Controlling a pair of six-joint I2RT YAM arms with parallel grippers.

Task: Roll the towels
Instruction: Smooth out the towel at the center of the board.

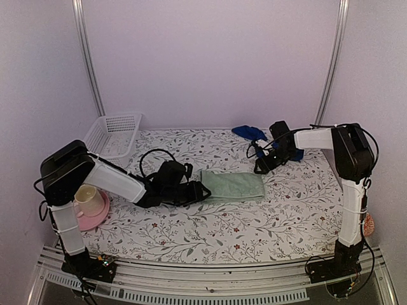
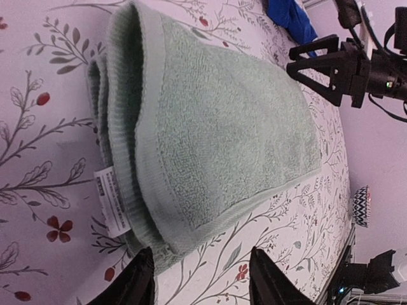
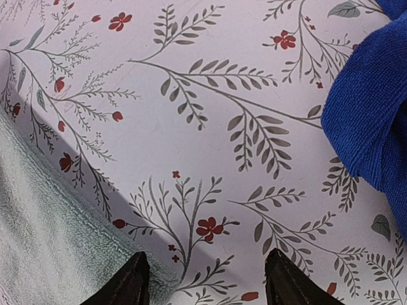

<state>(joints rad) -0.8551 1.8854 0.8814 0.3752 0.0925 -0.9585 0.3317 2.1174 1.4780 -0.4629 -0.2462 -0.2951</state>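
The pale sage-green towel [image 1: 233, 186] lies folded flat at the table's middle, its left end doubled over; it fills the left wrist view [image 2: 216, 127], with a white label at its edge. My left gripper [image 1: 202, 189] is open and empty at the towel's left end, one finger touching the fold [image 2: 201, 279]. The royal-blue towel [image 1: 249, 132] lies crumpled at the back, partly behind my right arm; its edge shows in the right wrist view [image 3: 372, 121]. My right gripper [image 1: 259, 166] is open and empty, between both towels [image 3: 205, 279].
A white slotted basket [image 1: 114, 133] stands at the back left. A cream cup on a pink saucer [image 1: 90, 204] sits at the near left beside my left arm. A floral cloth [image 1: 210, 235] covers the table. Walls close in on three sides.
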